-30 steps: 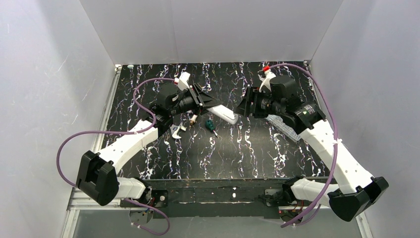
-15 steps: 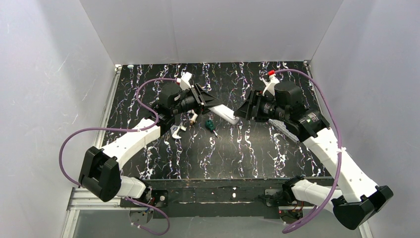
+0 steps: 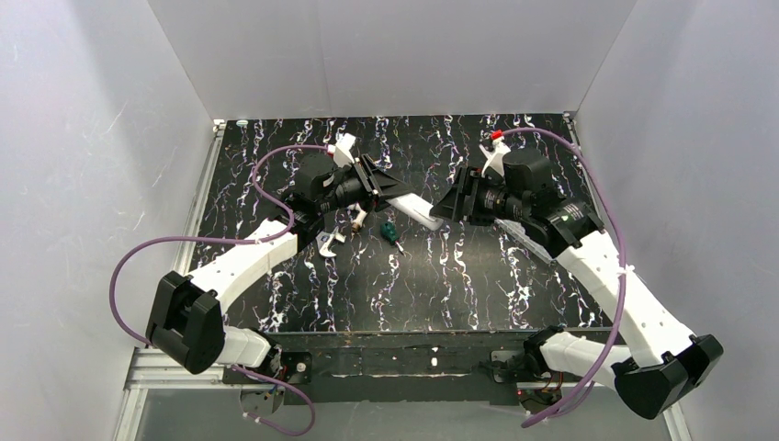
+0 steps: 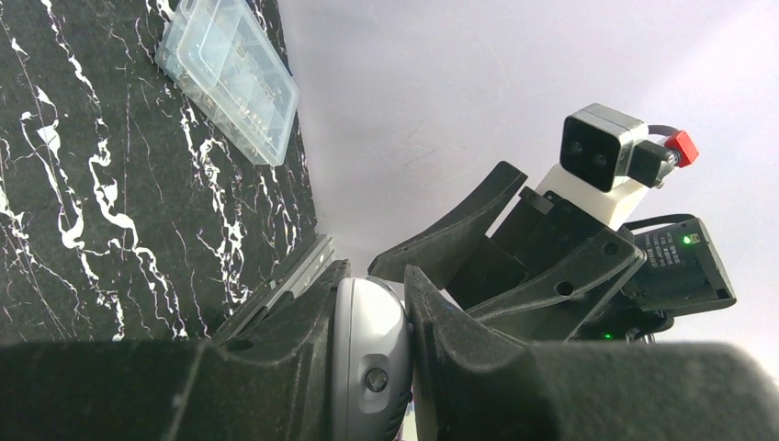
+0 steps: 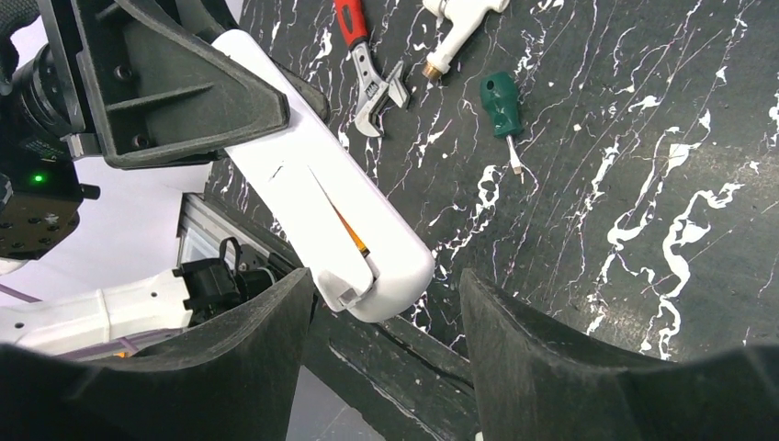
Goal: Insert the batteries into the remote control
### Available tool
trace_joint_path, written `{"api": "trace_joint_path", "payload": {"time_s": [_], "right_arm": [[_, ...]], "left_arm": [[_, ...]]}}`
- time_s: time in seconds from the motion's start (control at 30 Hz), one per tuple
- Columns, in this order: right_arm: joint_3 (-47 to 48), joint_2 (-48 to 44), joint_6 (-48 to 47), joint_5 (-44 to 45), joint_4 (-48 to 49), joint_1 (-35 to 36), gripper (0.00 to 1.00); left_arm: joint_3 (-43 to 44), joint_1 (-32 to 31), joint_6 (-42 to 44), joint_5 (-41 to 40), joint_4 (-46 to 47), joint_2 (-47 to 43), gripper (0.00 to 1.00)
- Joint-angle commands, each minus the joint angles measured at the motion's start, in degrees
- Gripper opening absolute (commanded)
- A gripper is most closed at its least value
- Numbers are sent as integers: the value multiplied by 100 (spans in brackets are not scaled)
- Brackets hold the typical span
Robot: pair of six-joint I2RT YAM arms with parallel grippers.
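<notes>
L gripper (image 3: 378, 186) pinches the smooth white remote control (image 5: 321, 193) up over the black marbled table (image 5: 643, 138). An orange battery (image 5: 354, 236) peeks thru a slit in its back. R gripper (image 5: 384, 276) is spread wide round its rounded end. Clear plastic box (image 4: 230, 78): can't tell what's inside.

The remote control (image 5: 321, 207) is slanting down to the right in the middle left of the right wrist view, up in the air. It is long and white with a round end. An orange battery (image 5: 353, 236) is peeking through a thin slit in it.
</notes>
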Motion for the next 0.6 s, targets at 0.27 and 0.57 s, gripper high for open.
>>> {"api": "trace_joint_path", "payload": {"time_s": [0.27,0.57], "right_arm": [[41,340,-155,-539,58,-28,66],[75,486,-212,-619,21,-28,65]], "left_arm": [[10,22,-35,200,439,-243,0],[21,22,-27,194,424,-252,0]]}}
